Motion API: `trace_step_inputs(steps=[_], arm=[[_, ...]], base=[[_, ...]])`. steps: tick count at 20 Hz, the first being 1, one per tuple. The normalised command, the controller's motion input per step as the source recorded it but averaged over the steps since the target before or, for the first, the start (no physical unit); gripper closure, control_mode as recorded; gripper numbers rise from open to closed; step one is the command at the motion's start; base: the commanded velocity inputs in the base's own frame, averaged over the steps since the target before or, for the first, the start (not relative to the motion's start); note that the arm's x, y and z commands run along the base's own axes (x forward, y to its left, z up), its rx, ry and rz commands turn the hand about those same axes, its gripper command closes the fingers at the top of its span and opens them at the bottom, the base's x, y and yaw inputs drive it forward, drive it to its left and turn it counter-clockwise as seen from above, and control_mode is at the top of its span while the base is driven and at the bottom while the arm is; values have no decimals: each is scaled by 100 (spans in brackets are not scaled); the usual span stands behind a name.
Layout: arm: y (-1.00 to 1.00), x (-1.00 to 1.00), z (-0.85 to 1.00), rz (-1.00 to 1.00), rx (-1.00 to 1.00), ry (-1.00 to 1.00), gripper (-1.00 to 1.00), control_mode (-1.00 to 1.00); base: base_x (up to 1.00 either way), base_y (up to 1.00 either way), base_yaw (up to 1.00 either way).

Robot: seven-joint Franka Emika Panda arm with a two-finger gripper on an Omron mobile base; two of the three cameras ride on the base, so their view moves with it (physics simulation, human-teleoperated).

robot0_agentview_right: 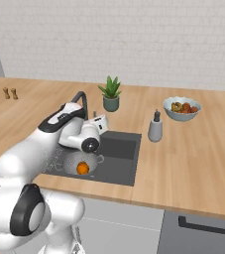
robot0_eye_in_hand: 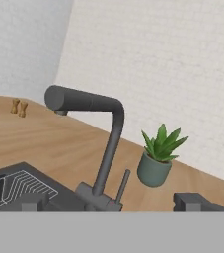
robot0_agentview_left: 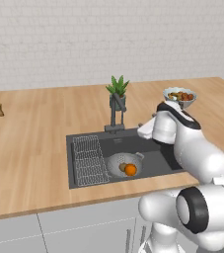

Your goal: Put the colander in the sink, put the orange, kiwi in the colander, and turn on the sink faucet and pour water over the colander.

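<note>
**Fruit in the colander, faucet next**

You see the colander (robot0_agentview_left: 125, 164) sitting in the sink (robot0_agentview_left: 155, 163), at the lower centre of the left base view, just right of the wire rack (robot0_agentview_left: 89, 160). The orange (robot0_agentview_left: 130, 170) and the kiwi (robot0_agentview_left: 123, 167) lie inside it, touching or nearly so. That part of the job looks done.

What is left, by the look of it, is the water. No stream shows at the spout of the sink faucet (robot0_eye_in_hand: 101, 143), which stands at the centre of the hand view with its thin lever angled up beside the base. The gripper (robot0_eye_in_hand: 113, 201) hangs in front of it, fingers spread wide and grasping nothing. The potted plant (robot0_eye_in_hand: 158, 158) sits right of the faucet; the fruit bowl (robot0_agentview_right: 182, 108) rests at the right of the right base view.
</note>
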Motion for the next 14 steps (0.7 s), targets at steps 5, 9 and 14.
trace_step_inputs(steps=[5,9,14], arm=[[-9,0,17,2,0,6,-100,-100],[0,0,14,0,1,0,-100,-100],[0,0,3,1,3,0,-100,-100]], base=[[0,0,0],[0,0,0],[0,0,0]])
